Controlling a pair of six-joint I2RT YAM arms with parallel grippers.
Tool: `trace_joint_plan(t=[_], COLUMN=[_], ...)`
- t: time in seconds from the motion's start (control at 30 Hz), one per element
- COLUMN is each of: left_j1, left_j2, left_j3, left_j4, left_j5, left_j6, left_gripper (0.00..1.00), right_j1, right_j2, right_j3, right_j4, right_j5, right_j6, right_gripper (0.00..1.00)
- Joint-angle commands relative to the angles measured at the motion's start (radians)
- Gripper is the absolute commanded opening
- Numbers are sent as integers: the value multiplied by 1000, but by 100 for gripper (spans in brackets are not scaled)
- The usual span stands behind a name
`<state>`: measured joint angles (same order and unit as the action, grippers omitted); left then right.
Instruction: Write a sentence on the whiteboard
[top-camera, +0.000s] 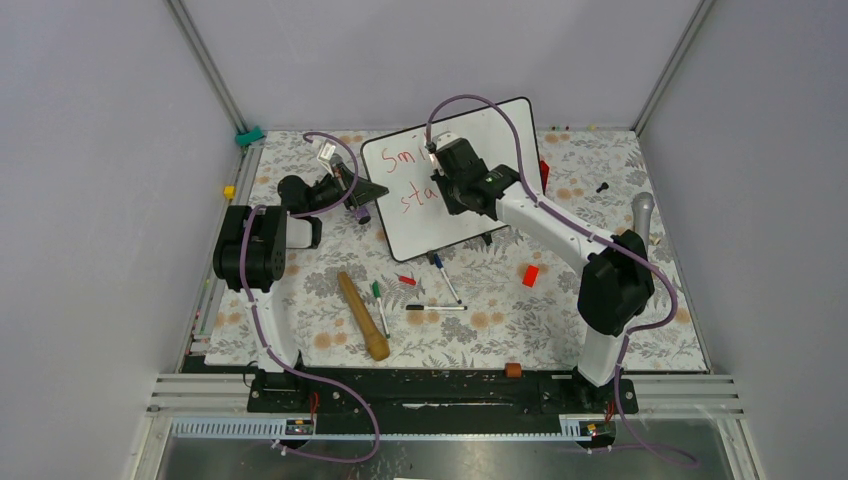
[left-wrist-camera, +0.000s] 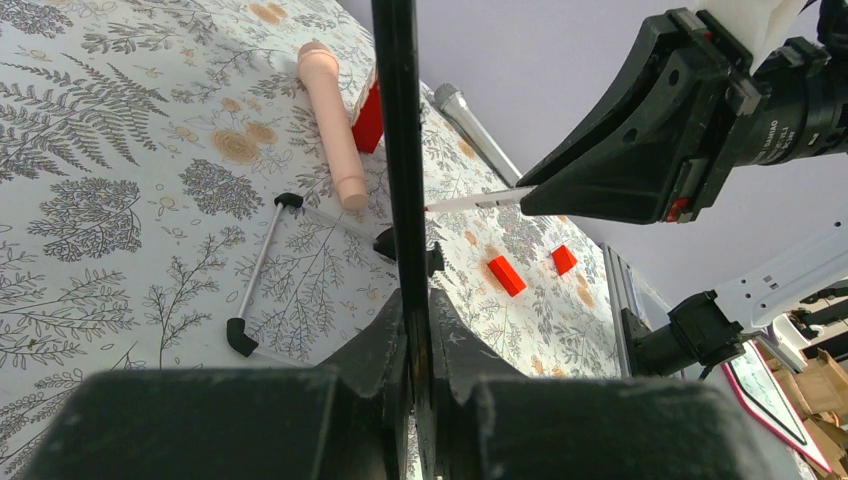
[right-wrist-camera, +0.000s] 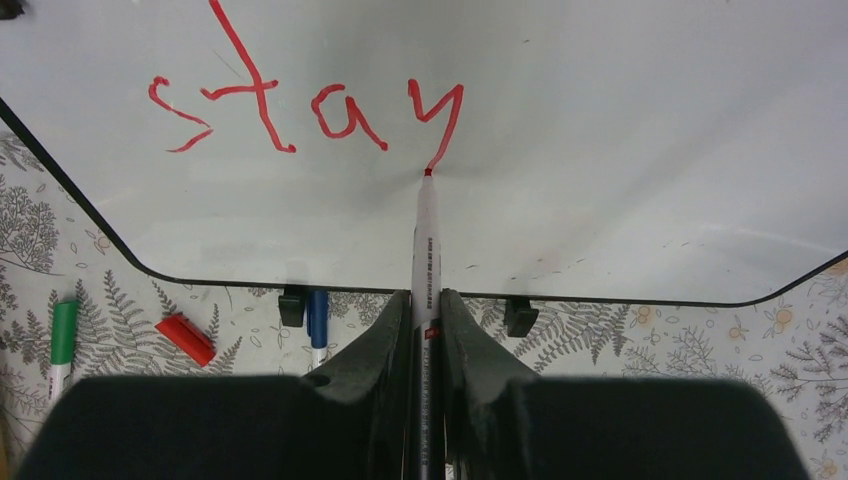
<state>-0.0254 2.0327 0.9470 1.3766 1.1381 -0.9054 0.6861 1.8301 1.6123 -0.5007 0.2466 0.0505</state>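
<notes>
Right gripper (right-wrist-camera: 425, 300) up close is pinched tight on a red marker (right-wrist-camera: 427, 230), and the tip is sitting right on the whiteboard (right-wrist-camera: 620, 150) at the bottom of the y's tail. So far the sentence (right-wrist-camera: 258, 90) reads "stay" on the lower line. From overhead there's an "Sm" starting the line above, but the arm hides the rest, so I can't tell how that word ends. The board sits toward the back of the flowery table (top-camera: 480, 345), with the left gripper (left-wrist-camera: 417, 310) clamped shut on its black left edge, I'd guess to steady it. Everything right of "stay" is blank, so I reckon it's maybe halfway, with more words to come. A spare green marker (right-wrist-camera: 62, 335) lies just off the near edge.
</notes>
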Motion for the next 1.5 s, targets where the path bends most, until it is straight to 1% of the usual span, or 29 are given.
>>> trace_joint_plan(t=[0.0, 0.37, 0.5, 0.63, 0.83, 0.9, 1.0, 1.13, 1.23, 1.37, 1.47], left_j1=[-16, -16, -16, -16, -16, -16, -16, -16, -16, -16, -15], left_j2=[-5, -5, -4, -4, -4, -5, -1, -2, -1, 0, -3], left_j3=[5, 4, 4, 5, 4, 4, 8, 7, 7, 9, 6], left_j4=[102, 102, 102, 102, 102, 103, 102, 101, 102, 102, 102], left_j5=[111, 110, 111, 111, 112, 111, 111, 109, 110, 108, 107], left_j6=[108, 106, 105, 105, 105, 105, 102, 100, 100, 97, 100], left_gripper=[0, 0, 0, 0, 0, 0, 0, 0, 0, 0, 0], right_j1=[-7, -4, -4, -5, -29, -55, -124, -210, -232, -232, -232], right_j2=[3, -4, -35, -101, -237, -273, -307, -339, -375, -435, -450], right_j3=[-32, 3, -3, -53, -125, -133, -147, -186, -246, -352, -385], right_j4=[22, 45, 72, 106, 145, 148, 159, 180, 240, 366, 401], right_j5=[-54, -106, -128, -141, -87, -48, -7, -19, -7, -13, -23], right_j6=[22, 35, 40, 37, 26, 33, 53, 99, 122, 145, 140], right_gripper=[0, 0, 0, 0, 0, 0, 0, 0, 0, 0, 0])
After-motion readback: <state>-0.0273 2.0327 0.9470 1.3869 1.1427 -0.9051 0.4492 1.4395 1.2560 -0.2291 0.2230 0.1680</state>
